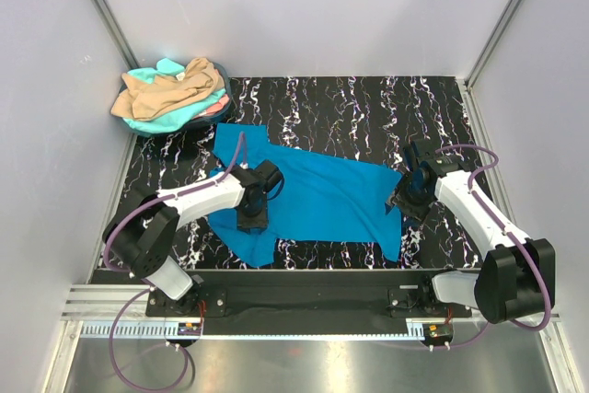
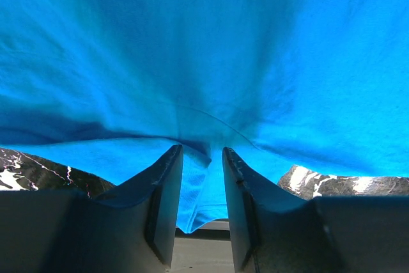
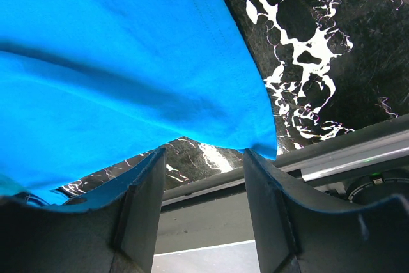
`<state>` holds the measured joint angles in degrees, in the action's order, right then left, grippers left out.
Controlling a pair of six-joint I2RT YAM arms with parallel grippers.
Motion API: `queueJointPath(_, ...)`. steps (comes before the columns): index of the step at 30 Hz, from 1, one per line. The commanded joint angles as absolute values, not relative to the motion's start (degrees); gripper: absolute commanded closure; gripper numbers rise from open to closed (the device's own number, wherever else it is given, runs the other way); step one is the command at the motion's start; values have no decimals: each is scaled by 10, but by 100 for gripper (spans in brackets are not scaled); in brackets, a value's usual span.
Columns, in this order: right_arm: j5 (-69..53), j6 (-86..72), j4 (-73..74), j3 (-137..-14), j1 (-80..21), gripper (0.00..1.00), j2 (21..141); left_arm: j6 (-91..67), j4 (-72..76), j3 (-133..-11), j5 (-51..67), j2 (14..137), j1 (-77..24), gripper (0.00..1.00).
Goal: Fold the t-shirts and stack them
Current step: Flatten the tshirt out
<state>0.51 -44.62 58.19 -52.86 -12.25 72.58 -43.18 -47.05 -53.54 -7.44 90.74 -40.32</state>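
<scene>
Leftward at the back, a dark basket (image 1: 225, 82) is holding a loose heap of soft cloth: the crumpled tan shirt (image 1: 166, 89) is lying uppermost, with the turquoise shirt (image 1: 166, 122) and the coral shirt (image 1: 214, 106) showing beneath it. The blue shirt (image 1: 322, 195) is lying spread and lightly creased on the black, white-veined table (image 1: 368, 117). The left gripper (image 2: 202, 151) is holding its narrow jaws apart over the cloth near that shirt's left end. The right gripper (image 3: 204, 151) is standing with jaws apart at the right hem, no cloth showing between them.
</scene>
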Motion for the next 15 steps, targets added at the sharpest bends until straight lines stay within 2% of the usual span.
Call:
queueJointPath(1,7,-456,580,-532,-122,42,721,-432,-465,-539,-84,908,-405,64)
queueJointPath(8,9,-459,578,-529,-122,42,723,-430,-461,-529,-80,911,-405,75)
queueJointPath(11,10,-459,580,-531,-122,41,723,-427,-461,-530,-80,911,-405,85)
queueJointPath(13,10,-459,582,-533,-122,41,723,-426,-460,-529,-81,913,-405,86)
queueJointPath(15,11,-457,582,-534,-122,41,722,-425,-459,-529,-82,917,-405,78)
